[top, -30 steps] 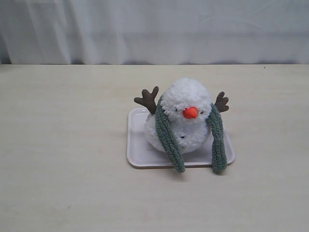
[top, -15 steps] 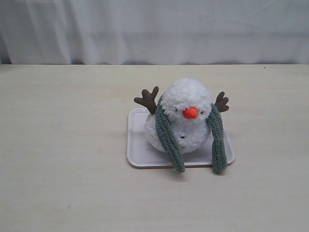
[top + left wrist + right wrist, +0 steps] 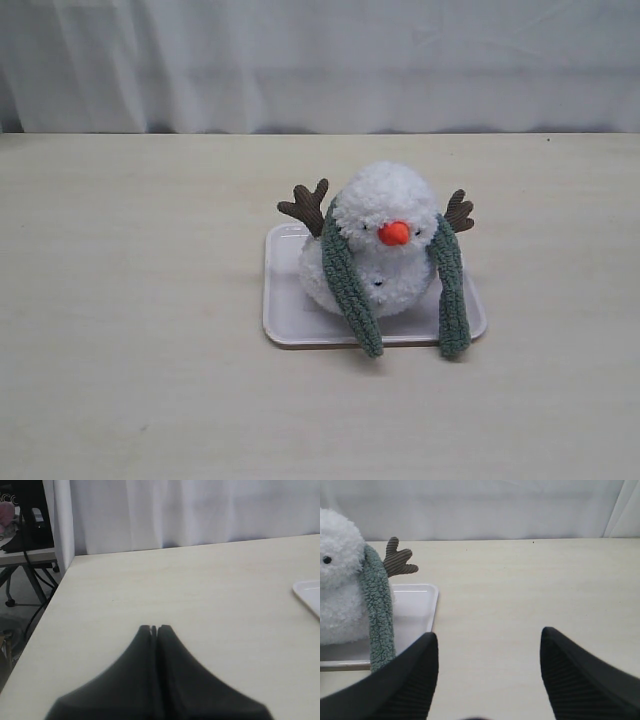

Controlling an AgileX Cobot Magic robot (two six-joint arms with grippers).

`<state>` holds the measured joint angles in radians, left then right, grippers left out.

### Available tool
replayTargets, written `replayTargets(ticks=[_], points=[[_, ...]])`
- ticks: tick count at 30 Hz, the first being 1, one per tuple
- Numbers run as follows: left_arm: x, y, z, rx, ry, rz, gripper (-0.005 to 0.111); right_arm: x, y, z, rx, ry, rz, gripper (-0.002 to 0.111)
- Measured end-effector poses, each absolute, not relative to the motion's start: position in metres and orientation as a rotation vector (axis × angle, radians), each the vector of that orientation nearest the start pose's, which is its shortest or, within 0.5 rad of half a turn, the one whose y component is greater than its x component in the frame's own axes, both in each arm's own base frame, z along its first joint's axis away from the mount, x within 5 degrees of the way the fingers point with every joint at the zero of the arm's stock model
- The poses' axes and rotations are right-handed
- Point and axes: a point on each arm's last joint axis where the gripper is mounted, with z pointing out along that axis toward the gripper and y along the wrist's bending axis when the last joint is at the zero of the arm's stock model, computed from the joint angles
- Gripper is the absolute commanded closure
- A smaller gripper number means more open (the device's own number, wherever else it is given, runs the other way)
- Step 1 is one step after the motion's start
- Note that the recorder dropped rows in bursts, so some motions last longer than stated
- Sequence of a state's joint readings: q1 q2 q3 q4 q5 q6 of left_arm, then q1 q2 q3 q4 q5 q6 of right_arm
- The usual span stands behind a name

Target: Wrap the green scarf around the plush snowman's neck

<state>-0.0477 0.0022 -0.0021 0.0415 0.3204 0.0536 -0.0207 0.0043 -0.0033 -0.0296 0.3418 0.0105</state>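
1. Right, we start with the green scarf [image 3: 345,280]: it runs round the back of the plush snowman [image 3: 385,195] and both ends hang down the front, one either side of the orange nose [image 3: 394,233]. The ends are uncrossed and their tips lie over the front rim of the white tray [image 3: 283,322].
2. We judge that's a drape and not yet a full wrap. The snowman's neck [image 3: 375,256] is covered behind and at the sides, but bare in front.
3. The snowman sits upright on the tray, mid-table [image 3: 130,300], brown twig arms poking out above the scarf.
4. Out to the tools: the right gripper [image 3: 489,632] has its jaws spread wide and holds nothing. It sits well above the table, to the right of the tray, near the strand on that side, and we reckon it's well placed to take that end across.
5. The left gripper [image 3: 154,628] has its fingers pressed together, empty, over bare table, with only the tray's corner in view.
6. Neither arm shows in the exterior view.
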Motion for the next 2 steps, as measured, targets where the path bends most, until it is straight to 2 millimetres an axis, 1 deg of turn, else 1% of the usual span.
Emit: replayTargets(ticks=[2], points=[[0.0541, -0.0014, 0.1848, 0.118, 1.800, 0.044, 0.107, 0.0537, -0.0020, 0.1832, 0.010, 1.826, -0.036, 0.052]])
